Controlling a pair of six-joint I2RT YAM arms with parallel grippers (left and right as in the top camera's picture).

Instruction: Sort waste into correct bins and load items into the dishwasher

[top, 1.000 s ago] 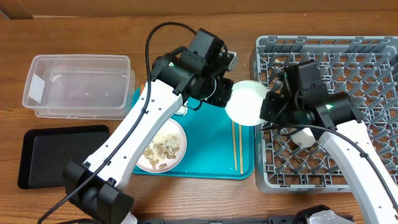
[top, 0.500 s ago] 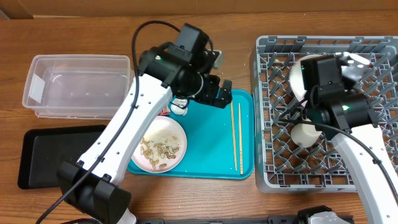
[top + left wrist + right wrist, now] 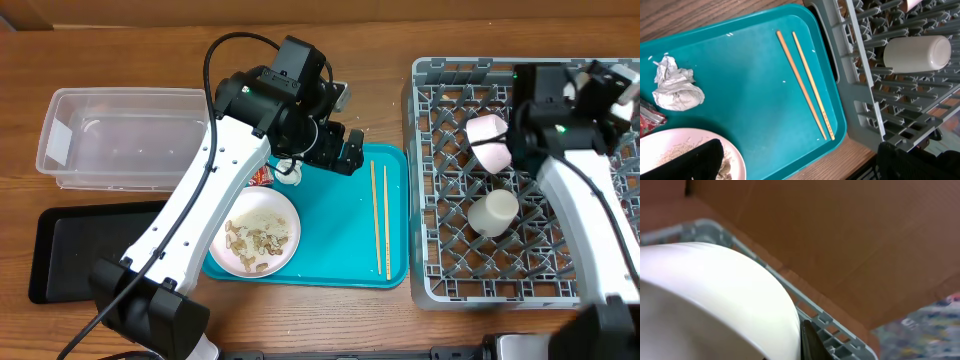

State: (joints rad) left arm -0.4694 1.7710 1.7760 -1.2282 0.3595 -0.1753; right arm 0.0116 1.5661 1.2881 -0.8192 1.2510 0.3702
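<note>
At upper right, over the rack (image 3: 445, 265), the right hand (image 3: 508, 140) clamps a bowl (image 3: 487, 143); best seated tilted between pegs before release. The left hand (image 3: 345, 152) gapes wide above the tray (image 3: 340, 230).

Wooden table (image 3: 120, 40) under clear tub (image 3: 52, 142), black tray (image 3: 80, 250), teal tray (image 3: 340, 235), grey dish rack (image 3: 450, 285).
</note>
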